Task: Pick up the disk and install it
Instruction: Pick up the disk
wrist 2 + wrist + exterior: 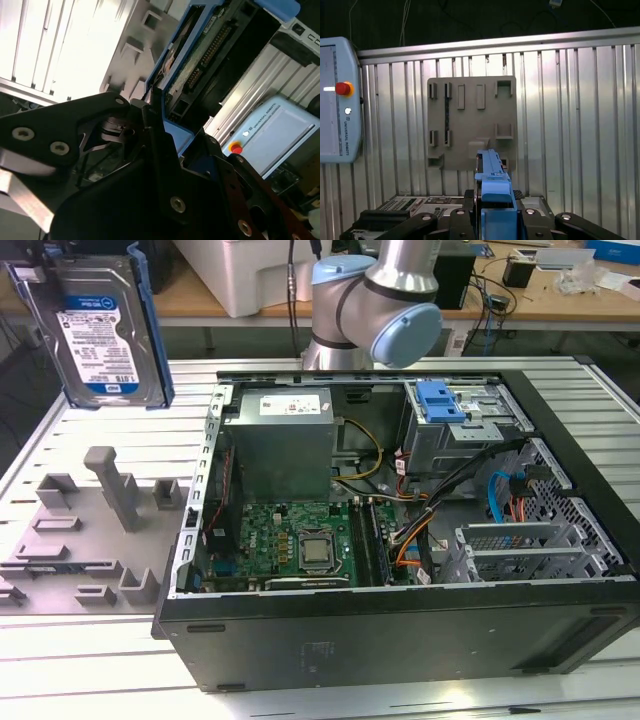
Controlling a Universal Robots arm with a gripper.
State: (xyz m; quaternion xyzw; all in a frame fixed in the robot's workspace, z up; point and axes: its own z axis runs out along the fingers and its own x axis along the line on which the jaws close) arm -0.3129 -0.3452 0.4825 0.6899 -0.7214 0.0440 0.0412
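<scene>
Currently your gripper pinches the disk, holding it upright above the grey fixture plate, while your arm bends behind the open computer case.

Small print on disk label, illegible; maker's lettering on teach pendant.

robot lab: slotted aluminium table, workbenches

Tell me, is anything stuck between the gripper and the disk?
Nothing: in the first wrist view the gripper grips the disk straight on its blue rail, with no gap.
</scene>
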